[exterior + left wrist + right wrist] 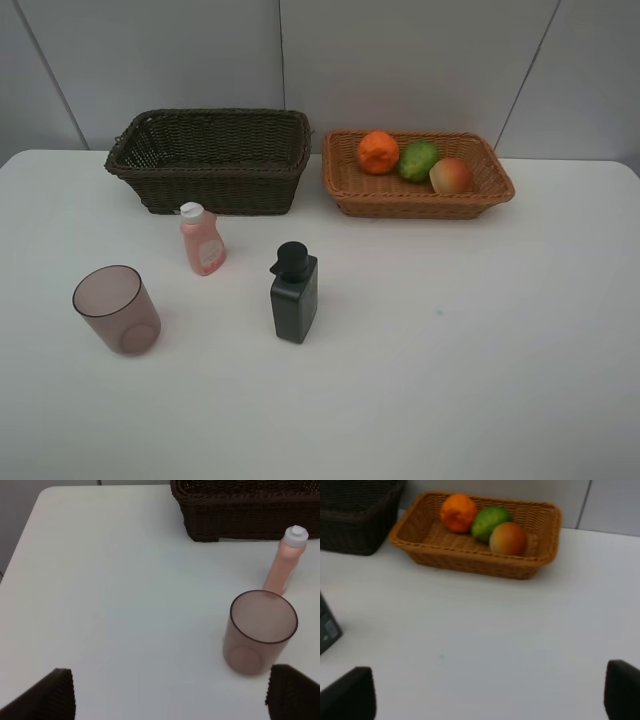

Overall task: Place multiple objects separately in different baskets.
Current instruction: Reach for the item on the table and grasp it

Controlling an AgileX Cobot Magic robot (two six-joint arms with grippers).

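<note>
Overhead, the white table (pixel 450 350) carried two rectangular woven wicker baskets side by side along its far edge, each with its long axis running left to right. The deep dark brown basket (pixel 215 185) stood on the left. The shallower light orange-tan basket (pixel 400 203) stood on the right, just beside it.

Inside the tan basket lay three fruits in a row: the orange (pixel 378 152) on the left, the green oval fruit (pixel 419 160) in the middle on its side, and the red-orange round fruit (pixel 451 176) on the right. Neighbouring fruits appeared to touch.

Three items stood upright on the table in front of the dark basket, their long axes vertical:
- The pink white-capped bottle (pixel 202 240) stood nearest that basket, cap up.
- The dark grey pump bottle (pixel 294 293) stood to its right and nearer the camera, pump head on top.
- The translucent mauve cup (pixel 117 309) stood furthest left and well apart from the pump bottle, mouth up.

The left gripper (pixel 172 695) had its jaws spread wide and held nothing. The cup (pixel 261 632) stood ahead of it, nearer one finger, with the pink bottle (pixel 286 562) and the dark basket (pixel 250 515) beyond.

The right gripper (pixel 485 692) also had its jaws spread wide and held nothing. The tan basket (pixel 470 560) and its fruits lay well ahead of it.
</note>
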